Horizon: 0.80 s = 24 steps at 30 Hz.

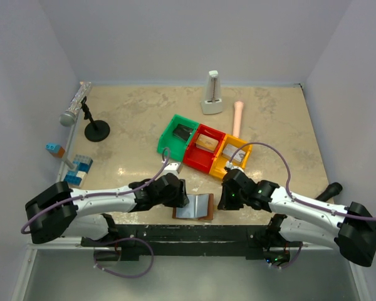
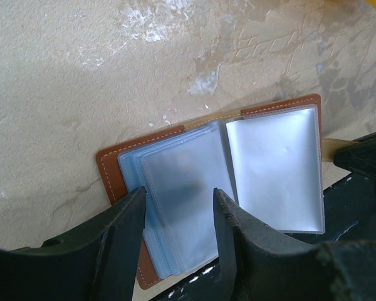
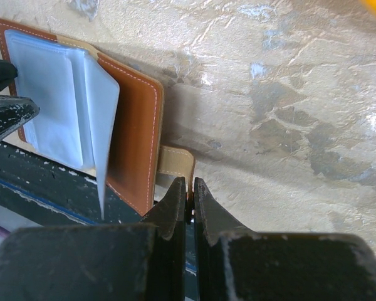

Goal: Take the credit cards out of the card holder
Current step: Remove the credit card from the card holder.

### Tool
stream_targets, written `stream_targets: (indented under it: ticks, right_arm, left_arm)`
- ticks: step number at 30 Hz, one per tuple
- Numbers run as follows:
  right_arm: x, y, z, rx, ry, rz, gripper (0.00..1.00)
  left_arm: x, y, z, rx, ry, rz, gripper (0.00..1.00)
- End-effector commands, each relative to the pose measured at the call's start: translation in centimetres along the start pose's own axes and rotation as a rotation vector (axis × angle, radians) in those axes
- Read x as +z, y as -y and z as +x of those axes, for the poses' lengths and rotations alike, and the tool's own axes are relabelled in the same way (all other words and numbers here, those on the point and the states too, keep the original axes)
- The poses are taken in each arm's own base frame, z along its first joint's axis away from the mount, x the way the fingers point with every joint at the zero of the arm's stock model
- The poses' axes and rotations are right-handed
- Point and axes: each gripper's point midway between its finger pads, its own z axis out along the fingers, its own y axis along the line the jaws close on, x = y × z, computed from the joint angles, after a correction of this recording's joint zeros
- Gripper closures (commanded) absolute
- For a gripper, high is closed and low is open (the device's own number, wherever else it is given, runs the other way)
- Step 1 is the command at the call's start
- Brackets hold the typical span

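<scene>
The card holder (image 1: 195,207) lies open on the table (image 1: 128,166), at its near edge, between the two arms. Its brown outside faces down and the pale clear sleeves (image 2: 272,163) face up. One sleeve on the right side stands up on its edge.

The left gripper (image 2: 178,195) is open. One finger is on each side of the left stack of sleeves, and it holds nothing. I cannot tell whether the fingertips touch the sleeves.

The right gripper (image 3: 188,199) is closed on the small tan tab (image 3: 175,162), which sticks out from the right side of the card holder. Only a thin strip of the tab shows between the fingers.

Farther back on the table stand three bins in a row, touching each other: green (image 1: 175,135), red (image 1: 203,147) and yellow (image 1: 233,157).
</scene>
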Motion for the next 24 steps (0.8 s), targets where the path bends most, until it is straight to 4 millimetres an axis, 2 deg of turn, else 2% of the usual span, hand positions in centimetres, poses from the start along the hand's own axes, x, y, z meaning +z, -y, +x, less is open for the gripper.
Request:
stream_targets:
  ticks: [1, 9, 10, 13, 20, 24]
  right_arm:
    - [-0.1, -0.4, -0.6, 0.002, 0.022, -0.017, 1.0]
    - [0.0, -0.7, -0.6, -0.001, 0.016, -0.026, 1.0]
    - [0.0, -0.6, -0.5, -0.004, 0.015, -0.025, 1.0]
    - [0.0, -0.7, -0.5, -0.005, 0.016, -0.027, 1.0]
    - [0.1, -0.7, -0.5, -0.009, 0.015, -0.025, 1.0]
    - [0.1, -0.7, -0.6, -0.007, 0.016, -0.026, 1.0]
  left_arm:
    - [-0.1, 1.6, -0.7, 0.01, 0.007, 0.045, 0.48]
    - [-0.1, 3.3, -0.8, 0.033, -0.004, 0.123, 0.49]
    - [-0.1, 4.2, -1.3, 0.034, 0.015, 0.159, 0.48]
    - [0.0, 4.9, -1.3, 0.041, 0.007, 0.186, 0.48]
    - [0.2, 5.8, -1.2, 0.054, -0.009, 0.217, 0.49]
    - [0.1, 5.3, -1.4, 0.051, 0.004, 0.199, 0.49]
